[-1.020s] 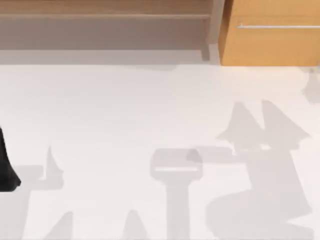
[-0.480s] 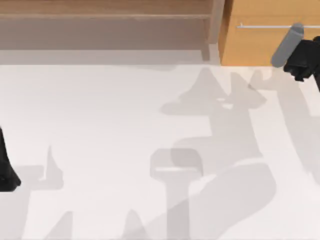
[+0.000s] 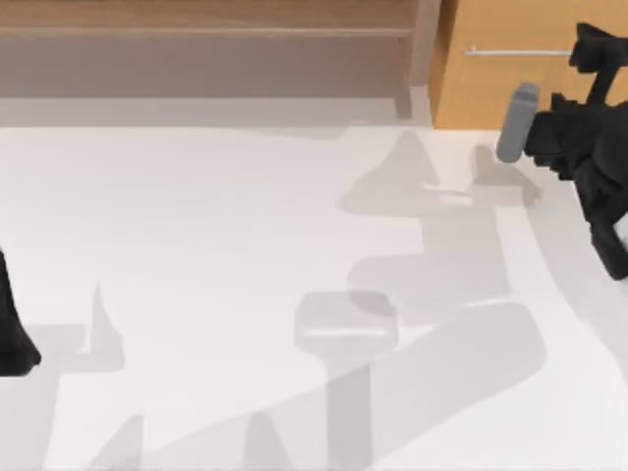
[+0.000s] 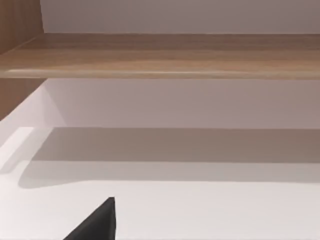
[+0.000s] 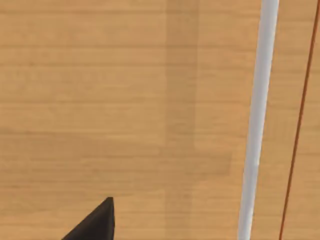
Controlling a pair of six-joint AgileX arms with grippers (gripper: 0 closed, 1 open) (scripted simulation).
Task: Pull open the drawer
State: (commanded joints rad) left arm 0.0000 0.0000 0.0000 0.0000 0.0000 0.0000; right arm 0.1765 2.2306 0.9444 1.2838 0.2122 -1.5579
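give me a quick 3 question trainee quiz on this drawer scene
1. True or false: the orange-tan wooden drawer front is already pulled out.
2. Which arm's end effector is nearest the thin silver bar handle? A left B right
3. Fill in: left of the drawer stands a dull brown wooden ____.

Key: 1 false, it looks closed. 2 B, the right end effector is at the handle; the left end effector is parked at the table's left edge. 3 shelf unit.

Right arm extended toward one o'clock — right gripper raised at the far end. Left arm parked at nine o'clock.
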